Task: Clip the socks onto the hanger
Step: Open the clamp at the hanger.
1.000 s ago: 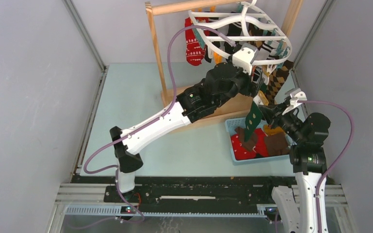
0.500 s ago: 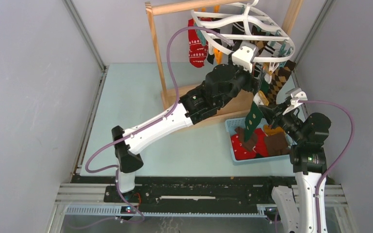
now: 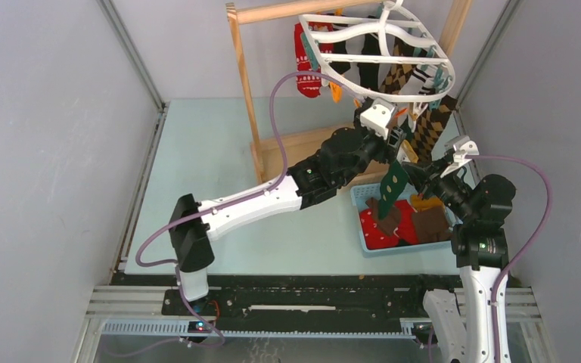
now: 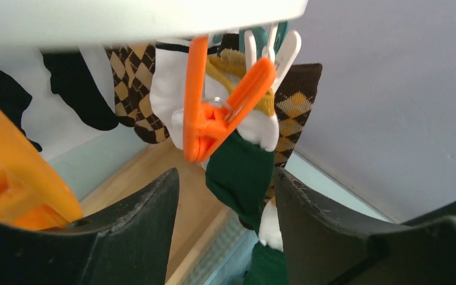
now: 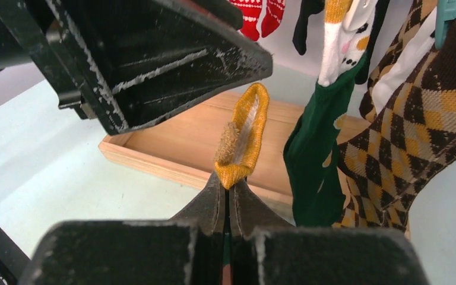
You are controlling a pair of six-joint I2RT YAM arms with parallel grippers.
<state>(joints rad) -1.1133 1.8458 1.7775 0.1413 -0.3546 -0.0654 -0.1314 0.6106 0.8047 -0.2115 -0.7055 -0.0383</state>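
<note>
Pale green, the surface [image 3: 204, 151] carries a wooden rack [image 3: 245, 83] in the upper middle of the top view. From its bar hangs the hanger [image 4: 124, 15], a white oval frame already ringed with socks: a red patterned sock [image 3: 308, 57] at its left, argyle socks [image 3: 427, 132] at its right. We judge the job well along, with one more sock now in hand. The left gripper [image 4: 225, 184] is up under the hanger's near rim, its fingers [image 4: 148, 208] standing apart on either side of an orange clip [image 4: 225, 113] without touching it. A white clip behind it appears to bite the white-and-yellow top of a clipped green sock [image 4: 240, 172], which dangles between the fingers. Just right of it, the right gripper [image 5: 228, 187] is pressed together on the mustard cuff [image 5: 240, 136] of a second sock. In the top view a dark green length [image 3: 393, 183] hangs at its tip; we take it for that same sock, not yet clipped. The next move, as we read it, calls for the left gripper to squeeze a free clip wide while the right lifts the cuff into it. The hanger may swing, neighbouring socks crowd the rim, and the left arm [image 3: 257, 200] sits close to the right gripper's path. At lower right a blue basket [image 3: 356, 198] holds a red sock [image 3: 378, 231] and a brown sock [image 3: 427, 223].
</note>
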